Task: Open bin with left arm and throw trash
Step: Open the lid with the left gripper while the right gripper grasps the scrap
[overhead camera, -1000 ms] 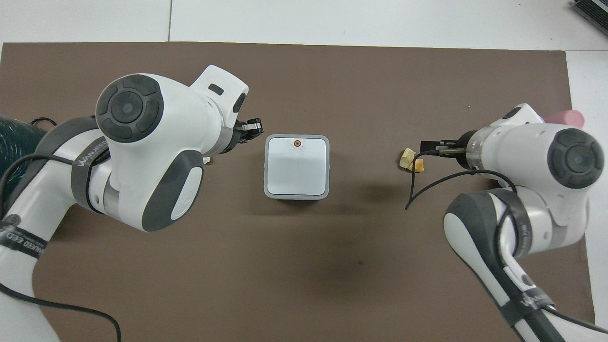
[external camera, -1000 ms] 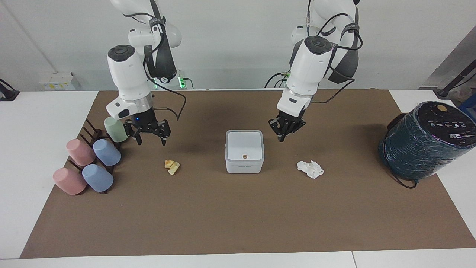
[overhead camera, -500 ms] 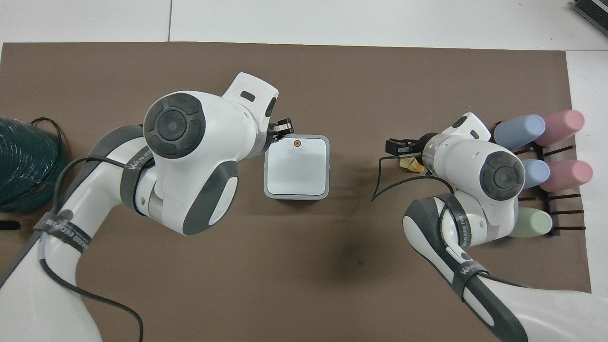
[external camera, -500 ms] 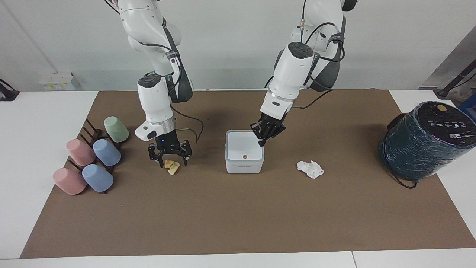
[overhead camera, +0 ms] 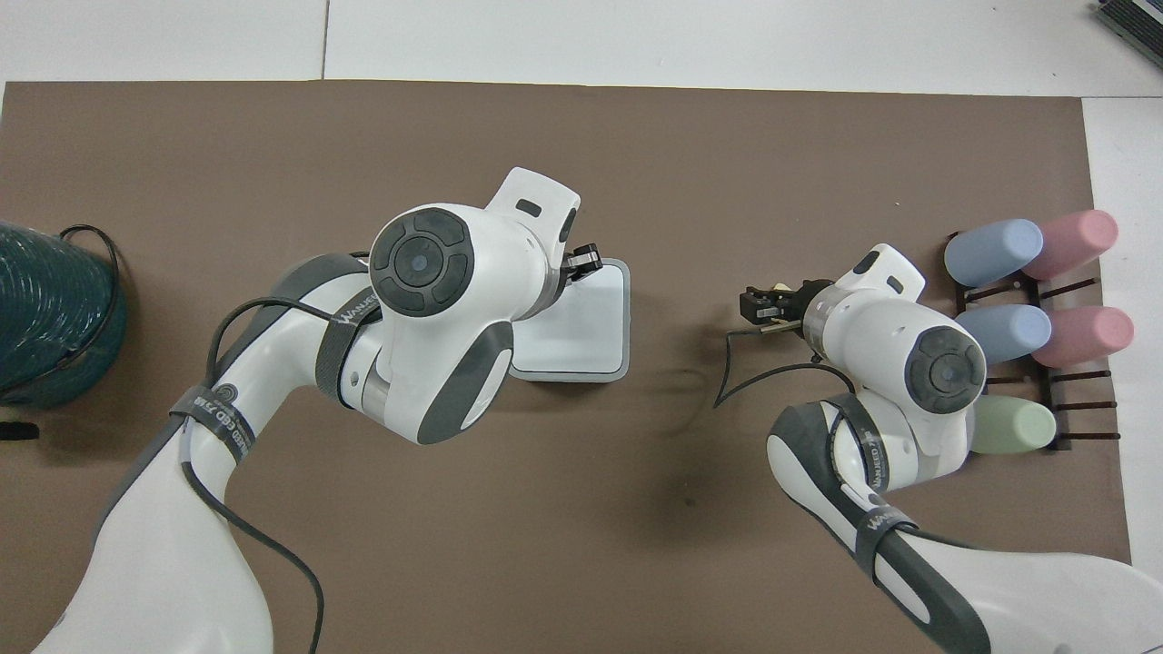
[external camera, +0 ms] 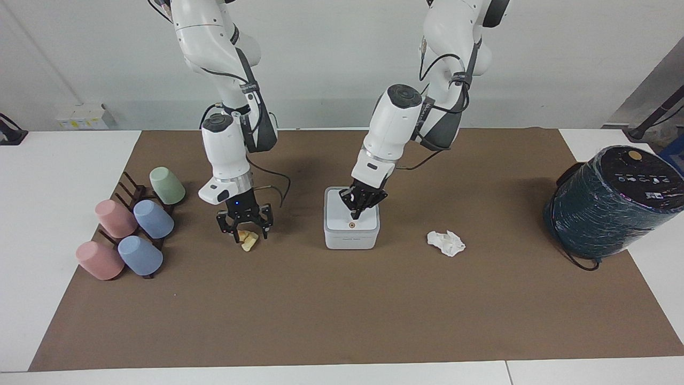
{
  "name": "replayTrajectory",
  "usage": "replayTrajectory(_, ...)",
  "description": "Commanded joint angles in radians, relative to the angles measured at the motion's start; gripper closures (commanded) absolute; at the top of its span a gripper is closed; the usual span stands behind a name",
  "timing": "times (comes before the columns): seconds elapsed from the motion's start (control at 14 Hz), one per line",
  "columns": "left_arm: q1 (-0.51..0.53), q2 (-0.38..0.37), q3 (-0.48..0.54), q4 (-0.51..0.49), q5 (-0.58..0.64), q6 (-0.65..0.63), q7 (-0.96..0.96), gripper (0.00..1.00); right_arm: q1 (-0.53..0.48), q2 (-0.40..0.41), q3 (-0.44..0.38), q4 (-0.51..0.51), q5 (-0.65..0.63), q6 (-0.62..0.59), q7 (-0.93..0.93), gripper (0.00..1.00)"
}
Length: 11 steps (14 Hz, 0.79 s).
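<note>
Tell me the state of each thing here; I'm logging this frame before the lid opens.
Small white square bin: lid shut.
Left pincer: over the bin lid, tips by its orange dot.
Right pincer: open, down around the yellowish crumpled scrap.
Crumpled white tissue wad: lying loose on the brown mat.
Pastel cups: tipped on a dark rack.

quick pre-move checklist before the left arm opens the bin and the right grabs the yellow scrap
1. Bin lid shut, orange dot facing away from the robots: ok.
2. Left gripper low over the lid, just short of the dot: ok; contact: cannot tell.
3. Right gripper down at the yellow scrap, fingers spread around it: ok; not yet closed.
4. White tissue wad lies free on the mat beside the bin, toward the left arm's end: ok.
5. Cup rack apart from the right arm: ok.
</note>
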Motion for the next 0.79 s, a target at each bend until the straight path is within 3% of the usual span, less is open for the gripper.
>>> replayTrajectory(0.0, -0.028, 0.015, 0.018, -0.009, -0.008, 0.017, -0.01, 1.0, -0.007, 0.013, 0.005, -0.016, 0.015, 0.047, -0.05, 0.37)
replayTrajectory(0.14, -0.034, 0.029, 0.018, -0.012, -0.005, 0.017, -0.013, 1.0, -0.008, 0.035, 0.005, -0.016, 0.015, 0.099, -0.051, 0.37)
replayTrajectory(0.29, -0.044, 0.039, 0.019, -0.017, -0.005, 0.021, -0.016, 1.0, -0.01, 0.036, 0.005, -0.016, 0.015, 0.105, -0.071, 0.46)
replayTrajectory(0.5, -0.05, 0.039, 0.019, -0.049, -0.004, 0.044, -0.016, 1.0, -0.016, 0.036, 0.005, -0.019, 0.015, 0.104, -0.099, 0.49)
replayTrajectory(0.57, -0.05, 0.038, 0.021, -0.043, -0.004, 0.029, -0.016, 1.0, -0.016, 0.035, 0.005, -0.021, 0.015, 0.101, -0.103, 0.57)
replayTrajectory(0.71, -0.042, 0.035, 0.025, 0.012, 0.001, -0.047, -0.016, 1.0, -0.004, 0.029, 0.005, -0.032, 0.015, 0.096, -0.097, 0.99)
